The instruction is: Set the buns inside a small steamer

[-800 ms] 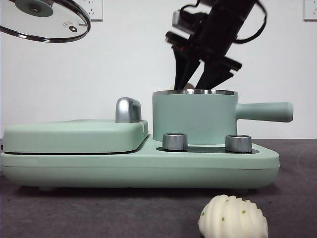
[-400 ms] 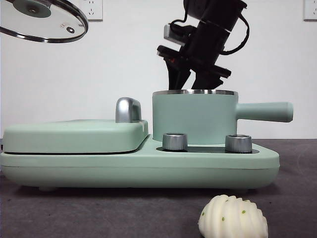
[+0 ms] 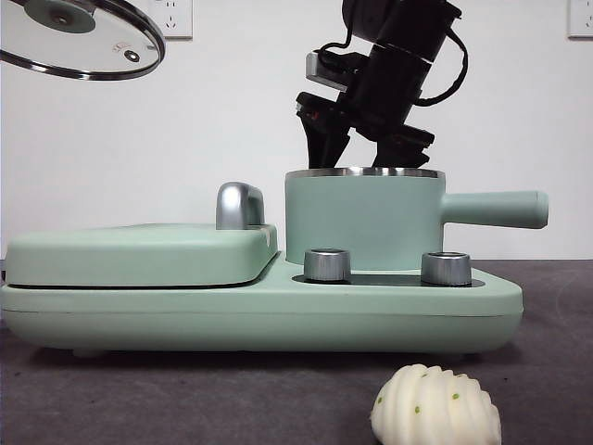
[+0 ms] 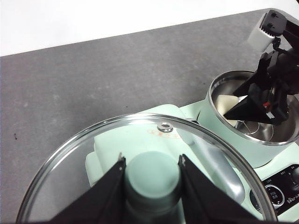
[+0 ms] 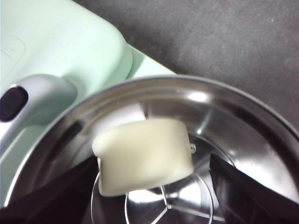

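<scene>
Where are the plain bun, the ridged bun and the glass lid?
plain bun (image 5: 142, 156), right wrist view, its smooth side.
ridged bun (image 3: 435, 406), front view, its ridged middle.
glass lid (image 4: 70, 163), left wrist view, its glass pane.

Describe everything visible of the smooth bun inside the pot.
The smooth bun is pale cream-white, matte and soft-looking, with a rounded blocky shape and no ridges or flecks. It lies inside the small steamer, against the shiny steel wall and above the round wire rack. The open right gripper straddles it, jaws apart from it on either side.
</scene>
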You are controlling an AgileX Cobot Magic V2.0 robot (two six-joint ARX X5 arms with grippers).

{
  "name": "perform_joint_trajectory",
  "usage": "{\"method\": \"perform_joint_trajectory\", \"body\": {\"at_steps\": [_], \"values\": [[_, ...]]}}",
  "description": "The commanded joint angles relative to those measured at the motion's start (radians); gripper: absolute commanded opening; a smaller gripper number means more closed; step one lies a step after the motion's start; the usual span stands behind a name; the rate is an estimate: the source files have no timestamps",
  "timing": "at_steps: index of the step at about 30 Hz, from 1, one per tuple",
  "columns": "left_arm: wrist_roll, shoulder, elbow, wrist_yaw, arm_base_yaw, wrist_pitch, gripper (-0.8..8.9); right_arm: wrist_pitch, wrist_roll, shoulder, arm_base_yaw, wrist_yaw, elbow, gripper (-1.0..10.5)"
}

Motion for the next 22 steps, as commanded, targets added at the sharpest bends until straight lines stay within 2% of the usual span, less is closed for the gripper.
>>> {"method": "perform_joint_trajectory", "body": {"at_steps": [1,4,7,15,22], "values": [[-0.007,0.003,0.019,-0.001,-0.002,0.027,0.11,-0.035,-0.028,-0.006,0.005,0.002,0.071,3.9],[-0.007,0.003,0.019,0.0,-0.002,0.027,0.11,-0.133,-0.034,-0.087,0.01,0.003,0.121,3.9],[-0.007,0.003,0.019,-0.001,-0.002,0.027,0.11,-0.179,-0.034,-0.199,0.035,0.0,0.101,3.9],[-0.008,0.003,0.019,-0.001,-0.002,0.026,0.11,0.114,-0.036,-0.578,0.155,-0.007,-0.304,3.9],[-0.007,0.003,0.019,-0.001,-0.002,0.026,0.11,0.188,-0.135,-0.795,0.232,0.0,-0.591,3.9]]}}
